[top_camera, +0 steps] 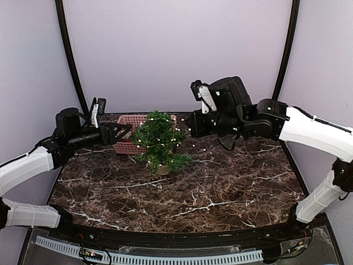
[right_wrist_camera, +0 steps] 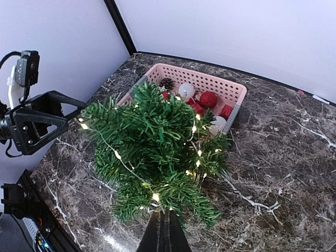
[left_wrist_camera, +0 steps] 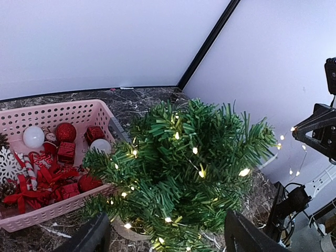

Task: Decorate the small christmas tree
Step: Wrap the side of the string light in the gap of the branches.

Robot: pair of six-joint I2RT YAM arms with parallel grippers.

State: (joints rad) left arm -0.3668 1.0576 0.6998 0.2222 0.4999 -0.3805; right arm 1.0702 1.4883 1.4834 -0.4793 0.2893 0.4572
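The miniature green pine tree (top_camera: 159, 141) in a tan pot is standing on the dark marbled worktop (top_camera: 220, 187), just beside a pink plastic basket (left_wrist_camera: 63, 107) of ornaments. A glowing wire light string (right_wrist_camera: 118, 156) is draping its branches. The left arm's fingers (left_wrist_camera: 92, 239) are gaping apart beside the tree. The right arm's fingers (right_wrist_camera: 163, 231) are pressing together. The lighting step seems to be ending, so the next move is probably calling for an ornament.

Dark brown marble table (top_camera: 220, 193), white veining. Pink lattice basket (left_wrist_camera: 52, 108) stands at its back left. It holds a white ball (left_wrist_camera: 33, 136), a red glitter ball (left_wrist_camera: 66, 132), red gift boxes (left_wrist_camera: 66, 152), striped candy canes (left_wrist_camera: 27, 167), a white snowflake (left_wrist_camera: 5, 165) and a pine cone (right_wrist_camera: 167, 83). Plain lavender backdrop (top_camera: 176, 49) behind, with black poles (top_camera: 69, 49) at its corners.
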